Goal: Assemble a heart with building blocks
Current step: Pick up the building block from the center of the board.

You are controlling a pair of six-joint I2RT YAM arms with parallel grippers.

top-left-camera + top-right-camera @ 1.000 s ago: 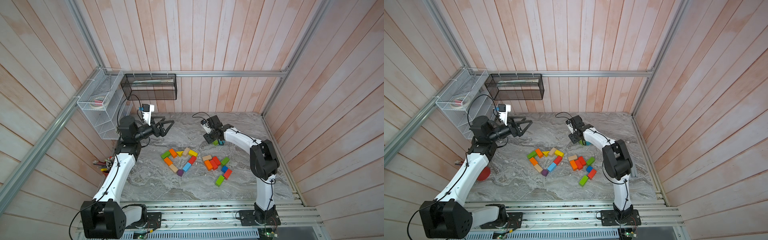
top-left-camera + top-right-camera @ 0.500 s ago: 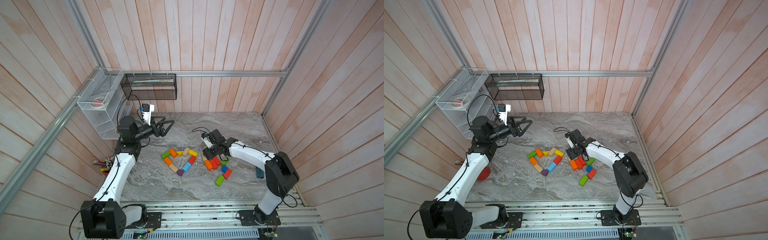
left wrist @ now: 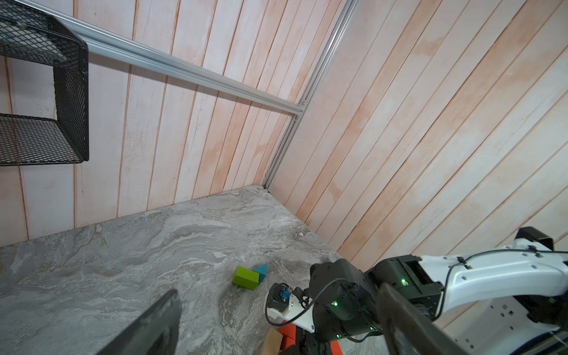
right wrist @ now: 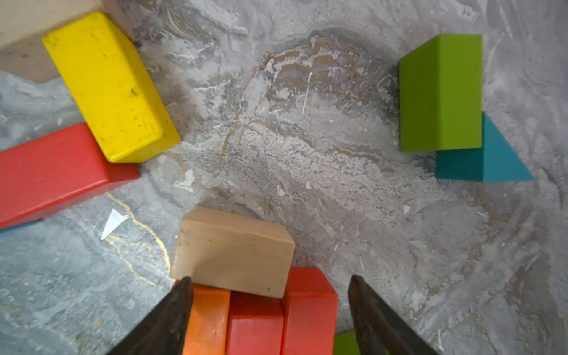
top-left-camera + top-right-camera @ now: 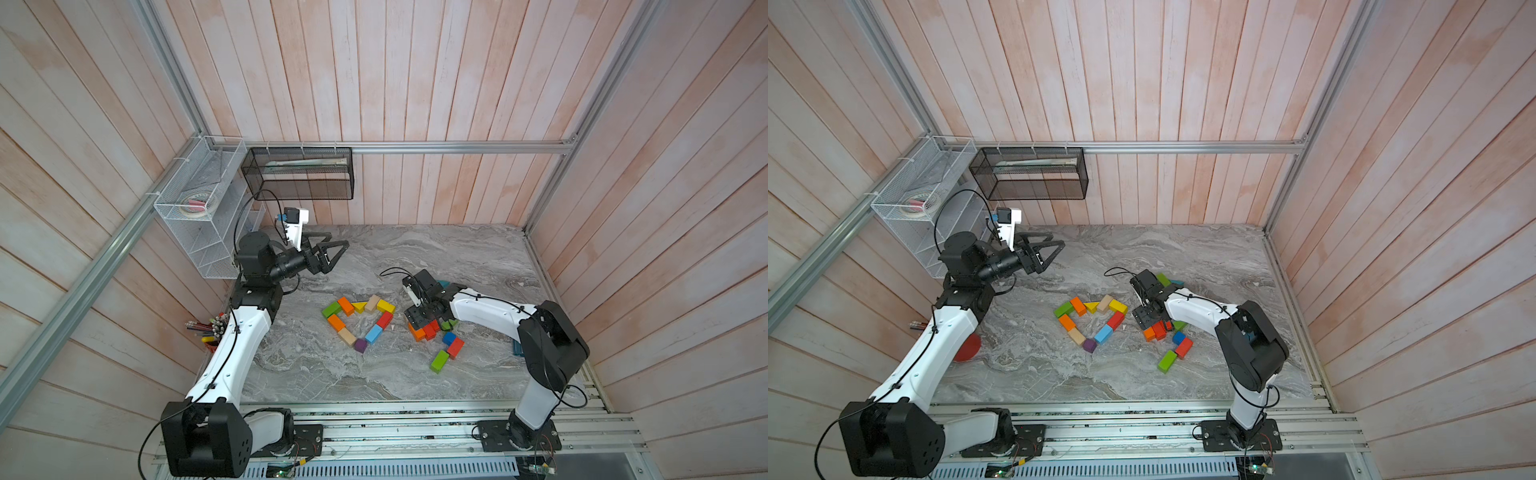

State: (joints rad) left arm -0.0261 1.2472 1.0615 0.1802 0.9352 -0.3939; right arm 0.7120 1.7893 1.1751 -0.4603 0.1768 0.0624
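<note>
Pinkish plank walls (image 5: pixel 415 83) enclose a grey marbled tabletop (image 5: pixel 415 257); a black mesh shelf (image 5: pixel 299 189) hangs behind.

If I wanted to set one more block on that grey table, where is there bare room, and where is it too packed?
Bare: the wide stretch of table between the back wall and the heart outline, and the strip between it and the front rail. Crowded: the loose pile under the right claw, close beside the heart outline.

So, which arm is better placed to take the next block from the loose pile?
Right. The right arm has its jaws open over the loose pile of red and orange blocks; the left arm reaches toward the back wall, away from them.
</note>
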